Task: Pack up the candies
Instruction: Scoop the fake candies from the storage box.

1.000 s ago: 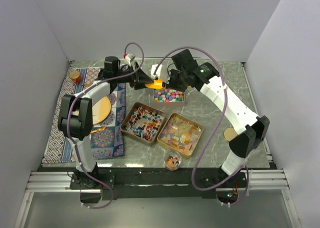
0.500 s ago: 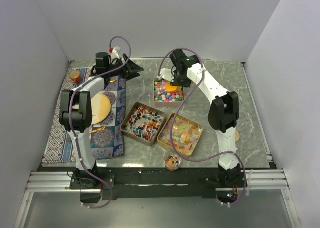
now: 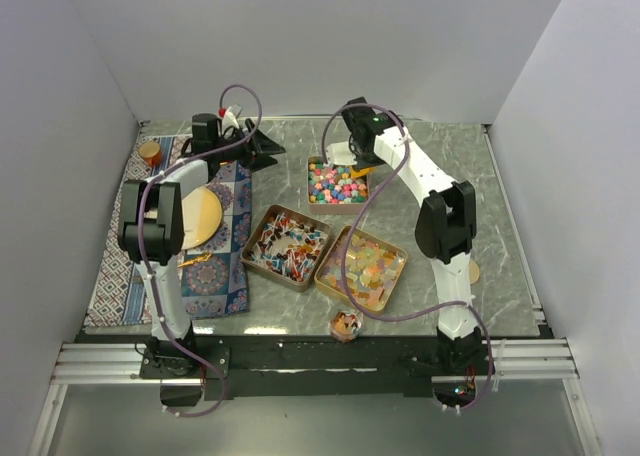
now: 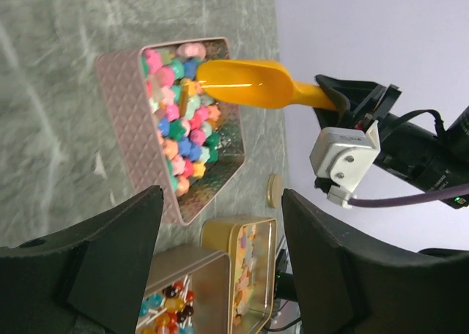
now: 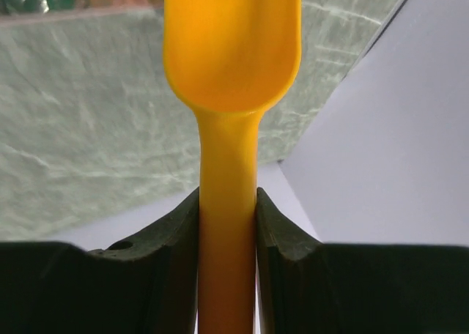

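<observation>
Star-shaped multicolour candies fill a pink tin. Wrapped pieces and translucent squares fill two gold tins nearer the arms. My right gripper is shut on the handle of an orange scoop. The scoop bowl is empty and hovers over the far edge of the pink tin, as the left wrist view shows. My left gripper is open and empty, left of the pink tin above the marble, and faces the scoop.
A small cup holding some sweets stands at the near edge. A patterned mat on the left carries a gold round plate and a small jar. A round disc lies near the right arm. White walls enclose the table.
My left gripper has drawn back to the left, away from the scoop. My right gripper has swung over the pink tin with the scoop, then drawn it back towards the tin's far edge.
</observation>
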### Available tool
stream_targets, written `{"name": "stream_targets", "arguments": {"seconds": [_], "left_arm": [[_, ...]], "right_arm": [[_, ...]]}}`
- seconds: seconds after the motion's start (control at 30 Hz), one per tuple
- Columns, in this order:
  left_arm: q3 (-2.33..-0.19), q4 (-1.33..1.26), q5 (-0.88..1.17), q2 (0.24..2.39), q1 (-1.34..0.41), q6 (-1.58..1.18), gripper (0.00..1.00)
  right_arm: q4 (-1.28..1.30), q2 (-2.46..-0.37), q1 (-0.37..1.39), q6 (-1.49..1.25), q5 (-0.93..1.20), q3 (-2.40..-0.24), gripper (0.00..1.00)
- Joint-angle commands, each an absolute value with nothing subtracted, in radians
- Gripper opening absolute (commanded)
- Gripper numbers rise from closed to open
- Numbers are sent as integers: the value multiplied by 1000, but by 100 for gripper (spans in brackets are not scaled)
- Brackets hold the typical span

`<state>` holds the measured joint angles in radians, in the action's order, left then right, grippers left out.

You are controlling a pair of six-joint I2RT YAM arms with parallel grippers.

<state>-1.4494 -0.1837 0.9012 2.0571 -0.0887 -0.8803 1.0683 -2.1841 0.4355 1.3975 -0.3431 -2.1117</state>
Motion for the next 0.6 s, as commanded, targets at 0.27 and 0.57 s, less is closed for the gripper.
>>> {"name": "stream_targets", "arguments": {"seconds": [0.27,0.57], "left_arm": [[-1324,-132,923,1872,-37,-785,72],[-1223,-120,902,1783,-31,-749,72]], "right_arm": [[1130,-2189,433,1672,-433,-2137,0],[1147,-2223,503,1654,-402,-2114,0]]}}
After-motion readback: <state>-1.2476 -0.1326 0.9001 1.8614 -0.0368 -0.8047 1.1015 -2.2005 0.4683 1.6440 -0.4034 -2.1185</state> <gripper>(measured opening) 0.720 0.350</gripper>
